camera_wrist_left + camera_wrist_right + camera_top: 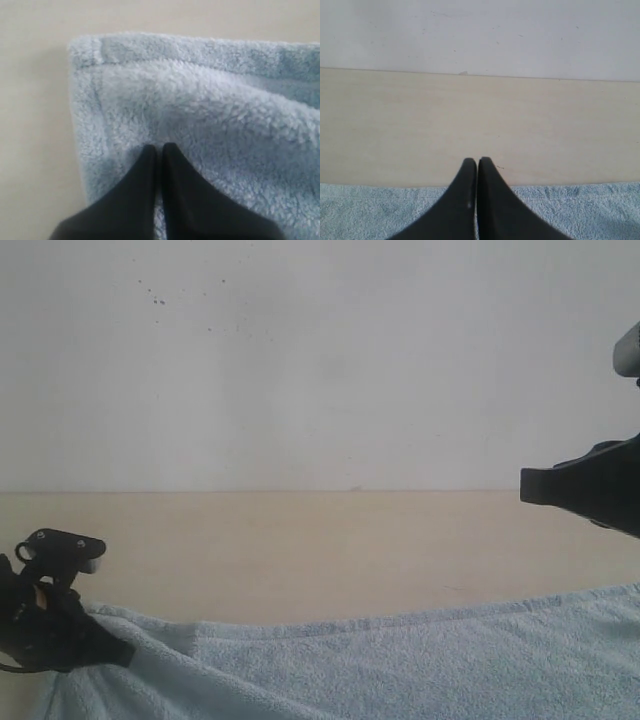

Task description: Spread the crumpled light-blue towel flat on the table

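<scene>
The towel [400, 670] lay along the near side of the tabletop [300, 550], well short of the far edge where the tabletop met the white wall [300, 360]. It reached out toward the right edge, with its far hem running as a gentle curve.

The left claw [157, 150] sat low near the left edge. Its jaws were closed tight on the fluffy cloth just inside a hemmed corner [87, 50], and a ridge of towel rose up to it.

The right claw [477, 162] hung near the right edge, raised clear of the cloth. Its jaws were pressed together with nothing between them, and its tips pointed over bare tabletop beyond the towel's far hem.
</scene>
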`<state>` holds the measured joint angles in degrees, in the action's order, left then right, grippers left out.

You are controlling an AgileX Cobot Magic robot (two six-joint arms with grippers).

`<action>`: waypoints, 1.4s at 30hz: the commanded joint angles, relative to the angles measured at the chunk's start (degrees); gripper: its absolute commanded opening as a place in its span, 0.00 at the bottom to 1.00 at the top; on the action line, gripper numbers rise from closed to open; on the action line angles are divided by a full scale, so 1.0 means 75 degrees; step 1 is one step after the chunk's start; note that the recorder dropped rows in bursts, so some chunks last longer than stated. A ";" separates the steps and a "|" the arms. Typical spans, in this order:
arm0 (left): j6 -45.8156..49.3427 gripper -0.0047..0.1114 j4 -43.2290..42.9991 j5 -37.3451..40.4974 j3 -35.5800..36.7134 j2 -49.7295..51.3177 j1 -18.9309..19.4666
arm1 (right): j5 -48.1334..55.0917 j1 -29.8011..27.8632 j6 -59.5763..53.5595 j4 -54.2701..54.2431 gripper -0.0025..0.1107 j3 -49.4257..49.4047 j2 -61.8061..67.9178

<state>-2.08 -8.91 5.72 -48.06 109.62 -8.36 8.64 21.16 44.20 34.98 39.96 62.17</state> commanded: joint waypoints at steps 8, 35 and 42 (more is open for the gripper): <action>-0.0403 0.07 0.0014 0.0574 0.0494 -0.0623 0.0332 | -0.0005 0.0027 -0.0180 0.0006 0.02 0.0002 -0.0041; -0.0108 0.07 0.0679 0.1984 0.0494 -0.4543 -0.1538 | -0.0057 -0.3022 -0.1275 0.0409 0.02 0.1528 0.5623; -0.0108 0.07 0.0731 0.1984 0.0494 -0.4543 -0.1539 | 0.0526 -0.3022 -0.1619 0.0409 0.02 0.2316 0.6404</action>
<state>-2.96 -3.97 20.50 -44.37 75.99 -19.35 10.35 -1.11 33.18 37.51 55.04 108.42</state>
